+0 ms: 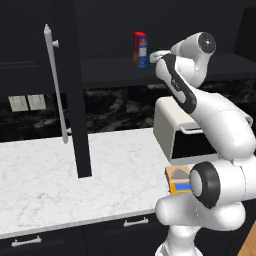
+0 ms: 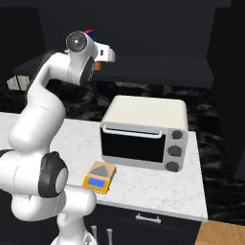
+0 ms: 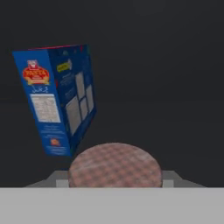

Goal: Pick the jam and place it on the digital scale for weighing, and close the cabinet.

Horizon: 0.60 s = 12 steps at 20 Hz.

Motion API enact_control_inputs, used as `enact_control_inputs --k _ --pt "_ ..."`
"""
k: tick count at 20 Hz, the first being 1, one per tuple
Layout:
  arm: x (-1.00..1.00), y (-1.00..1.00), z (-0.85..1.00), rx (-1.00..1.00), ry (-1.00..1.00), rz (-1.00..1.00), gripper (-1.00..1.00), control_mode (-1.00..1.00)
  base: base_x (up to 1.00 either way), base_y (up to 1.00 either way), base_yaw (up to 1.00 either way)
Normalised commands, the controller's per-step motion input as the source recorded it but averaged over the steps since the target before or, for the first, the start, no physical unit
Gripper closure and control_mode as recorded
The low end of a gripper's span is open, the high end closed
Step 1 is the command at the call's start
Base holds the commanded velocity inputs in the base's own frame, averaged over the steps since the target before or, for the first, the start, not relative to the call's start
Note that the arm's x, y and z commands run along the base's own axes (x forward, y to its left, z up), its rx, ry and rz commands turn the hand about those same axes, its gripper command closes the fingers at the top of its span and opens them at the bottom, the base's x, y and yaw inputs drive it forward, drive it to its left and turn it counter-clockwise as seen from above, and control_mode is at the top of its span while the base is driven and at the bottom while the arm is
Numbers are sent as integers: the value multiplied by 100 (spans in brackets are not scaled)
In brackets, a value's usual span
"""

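Stood open over the white counter (image 1: 45,170), the cabinet (image 1: 77,100). Stood inside, just right of the red and blue box (image 3: 57,98), the jam (image 3: 115,165). Reached in high at the jar, gripper (image 1: 156,55) opening hidden. Lay below beside the toaster oven (image 2: 143,131), the digital scale (image 2: 99,176).

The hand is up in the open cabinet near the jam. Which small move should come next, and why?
Probably close the fingers on the jam. In the hand view its lid sits centered right at the hand, with the box apart from it, behind and to one side. The fingertips themselves are hidden, so I cannot tell whether they already grip. The scale waits bare on the counter below, beside the toaster oven.
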Motion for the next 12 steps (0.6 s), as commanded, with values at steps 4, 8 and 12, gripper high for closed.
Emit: enact_control_inputs --k 4,8,12 --pt "-100 0 0 0 -21 0 100 -100 0 0 0" --pt "-100 0 0 0 -26 0 100 -100 0 0 0" --pt "-100 0 0 0 -28 0 100 -100 0 0 0"
